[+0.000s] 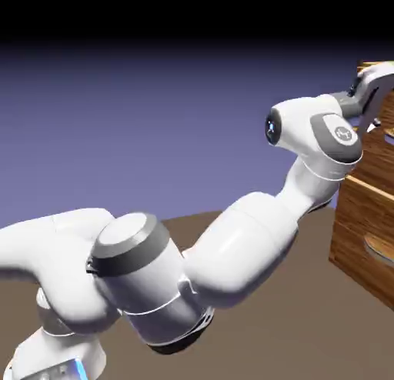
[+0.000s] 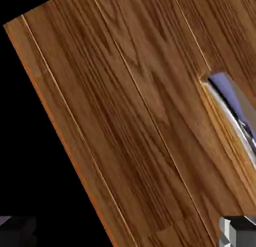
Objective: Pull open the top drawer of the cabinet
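Exterior view: the cabinet [image 1: 365,231], reddish-brown and wood-grained, stood at the right edge, partly cut off by the frame. The white arm [image 1: 242,248] reached up to it across the brown table [image 1: 262,294]. The top drawer [image 1: 380,159] lay high on the cabinet, beside the hand. Below it sat the lower drawer [image 1: 373,225] with its curved handle. Hand view: plank grain filled most of the field, and a silvery handle [image 2: 233,116] ran obliquely at the right. The fingers [image 2: 127,232] stood wide apart, with nothing between them. The step in hand was judged to be the approach: good practice would centre the handle between the fingers, roll them to straddle the bar, close firmly, then draw straight out from the front, since a skewed pull might slip.
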Robot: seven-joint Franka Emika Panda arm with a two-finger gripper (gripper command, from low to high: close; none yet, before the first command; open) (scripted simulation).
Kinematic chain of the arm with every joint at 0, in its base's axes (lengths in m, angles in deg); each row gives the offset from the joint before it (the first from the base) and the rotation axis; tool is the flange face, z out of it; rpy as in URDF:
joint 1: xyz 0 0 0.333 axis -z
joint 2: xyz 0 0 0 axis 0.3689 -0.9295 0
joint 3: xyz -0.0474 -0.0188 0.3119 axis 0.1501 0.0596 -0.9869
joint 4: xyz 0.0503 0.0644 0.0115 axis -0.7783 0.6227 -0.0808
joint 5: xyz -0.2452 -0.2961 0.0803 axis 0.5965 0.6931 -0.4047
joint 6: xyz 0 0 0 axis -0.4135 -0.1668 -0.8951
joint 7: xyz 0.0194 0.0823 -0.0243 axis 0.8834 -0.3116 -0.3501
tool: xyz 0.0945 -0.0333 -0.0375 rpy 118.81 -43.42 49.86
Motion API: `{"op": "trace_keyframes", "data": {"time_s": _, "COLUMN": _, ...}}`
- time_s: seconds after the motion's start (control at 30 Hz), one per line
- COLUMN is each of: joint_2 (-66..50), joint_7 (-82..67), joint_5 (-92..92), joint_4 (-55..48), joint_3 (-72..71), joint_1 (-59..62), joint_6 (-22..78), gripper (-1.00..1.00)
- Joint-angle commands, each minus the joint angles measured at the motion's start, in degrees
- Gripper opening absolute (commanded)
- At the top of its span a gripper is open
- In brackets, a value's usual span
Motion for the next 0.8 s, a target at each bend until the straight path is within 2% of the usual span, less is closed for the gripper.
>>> {"op": "trace_keyframes", "data": {"time_s": 0.0, "joint_2": 0.68, "joint_7": -2.5, "joint_5": 1.92, "joint_4": -0.77, "joint_3": 0.97, "joint_1": -1.33, "joint_6": 0.28, "gripper": 0.0}}
{"op": "trace_keyframes", "data": {"time_s": 0.17, "joint_2": 3.03, "joint_7": -11.11, "joint_5": 8.56, "joint_4": -3.45, "joint_3": 4.33, "joint_1": -5.91, "joint_6": 1.27, "gripper": 0.0}}
{"op": "trace_keyframes", "data": {"time_s": 0.4, "joint_2": 2.62, "joint_7": -14.31, "joint_5": 7.11, "joint_4": -17.09, "joint_3": 5.36, "joint_1": -15.21, "joint_6": -2.98, "gripper": 0.0}}
{"op": "trace_keyframes", "data": {"time_s": 0.43, "joint_2": 2.62, "joint_7": -14.31, "joint_5": 7.11, "joint_4": -17.09, "joint_3": 5.36, "joint_1": -15.21, "joint_6": -2.98, "gripper": -1.0}}
{"op": "trace_keyframes", "data": {"time_s": 0.77, "joint_2": 3.47, "joint_7": -10.47, "joint_5": 8.73, "joint_4": 1.59, "joint_3": 3.77, "joint_1": -2.39, "joint_6": 2.78, "gripper": -1.0}}
